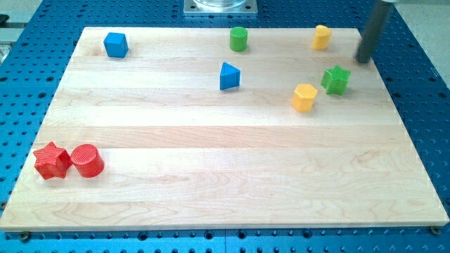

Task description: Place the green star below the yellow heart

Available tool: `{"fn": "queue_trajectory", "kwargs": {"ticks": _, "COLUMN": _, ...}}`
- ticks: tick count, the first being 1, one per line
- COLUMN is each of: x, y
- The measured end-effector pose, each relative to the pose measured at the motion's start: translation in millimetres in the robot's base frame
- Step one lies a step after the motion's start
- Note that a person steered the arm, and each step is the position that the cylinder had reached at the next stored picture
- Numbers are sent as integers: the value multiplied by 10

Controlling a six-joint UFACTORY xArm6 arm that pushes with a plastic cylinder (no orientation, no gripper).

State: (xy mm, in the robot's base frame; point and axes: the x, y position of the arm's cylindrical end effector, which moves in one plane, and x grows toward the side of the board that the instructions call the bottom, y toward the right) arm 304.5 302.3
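Note:
The green star (336, 80) lies on the wooden board (225, 183) at the upper right. A small yellow block (321, 36), which looks like the heart, sits near the board's top edge, above and slightly left of the star. A second yellow block (304, 97), roughly hexagon-shaped, lies just left of and below the star, close to it. My tip (363, 60) is above and to the right of the green star, a short gap away, and to the lower right of the upper yellow block. It touches no block.
A green cylinder (239, 39) and a blue cube (115, 44) sit near the top edge. A blue triangle (229, 76) lies at centre top. A red star (51, 160) and a red cylinder (87, 160) sit together at the lower left.

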Motion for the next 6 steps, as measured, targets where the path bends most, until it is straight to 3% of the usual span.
{"fn": "queue_trajectory", "kwargs": {"ticks": 2, "x": 947, "y": -897}}
{"fn": "queue_trajectory", "kwargs": {"ticks": 3, "x": 853, "y": -1244}}
{"fn": "queue_trajectory", "kwargs": {"ticks": 4, "x": 413, "y": -973}}
{"fn": "queue_trajectory", "kwargs": {"ticks": 5, "x": 299, "y": -1090}}
{"fn": "queue_trajectory", "kwargs": {"ticks": 6, "x": 434, "y": -666}}
